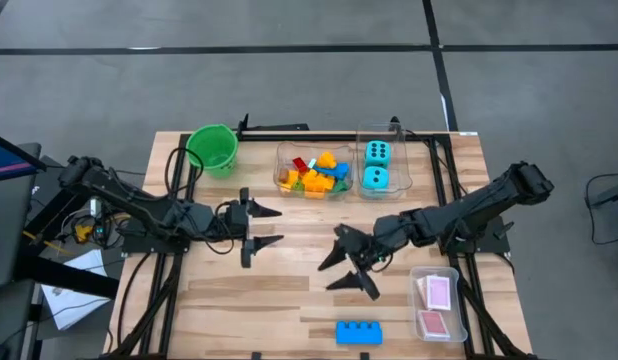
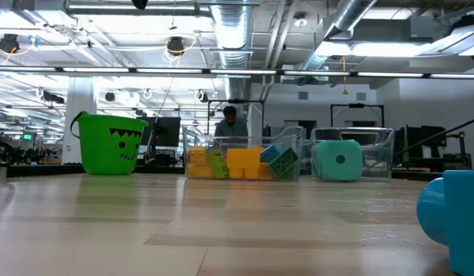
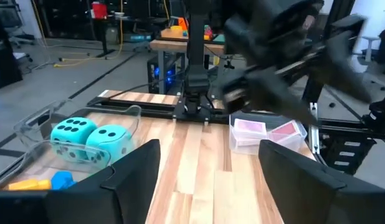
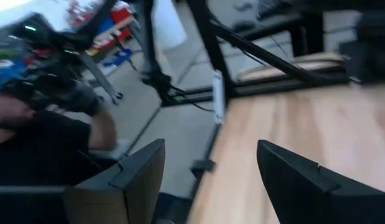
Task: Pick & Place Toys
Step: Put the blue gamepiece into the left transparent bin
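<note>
both grippers stand open and hold nothing. the left gripper (image 1: 261, 226) hovers over the left-centre of the table (image 1: 289, 300), jaws pointing right. the right gripper (image 1: 347, 265) hovers over the centre, jaws pointing left and toward the near edge.

risk: the two grippers face each other with only a short stretch of bare wood between them. if both advance together, the fingers can clash. the right arm's blurred links also cross the left wrist view, so a reach by the left arm may strike it.

risk: the lone blue block (image 1: 358, 332) lies flat near the near edge, apart from both grippers. a skewed pinch can push it off the table.

toys: mixed yellow, red, blue and green blocks (image 1: 314, 174) fill a clear tub at the far side. two cyan dice (image 1: 376, 166) sit in the neighbouring tub to its right. pink playing cards (image 1: 435, 306) lie in a near-right tub.
</note>
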